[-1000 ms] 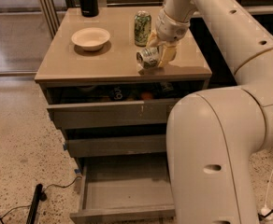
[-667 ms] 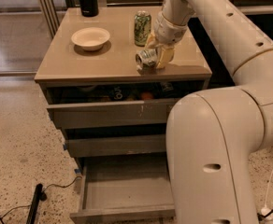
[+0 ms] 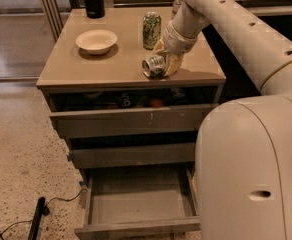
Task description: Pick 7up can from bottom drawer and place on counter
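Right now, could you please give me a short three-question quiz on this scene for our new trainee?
1. True or false: the bottom drawer is shut.
2. Where is the 7up can? A) in the drawer B) on the floor C) in the claw, on its side at the front of the counter
3. What stands upright nearest the claw?
Key: 1 false, it is open and bare inside. 2 C. 3 the green can.

Dim warm light; claw [image 3: 162,67] at counter [image 3: 111,70] front, soft shadow beside.
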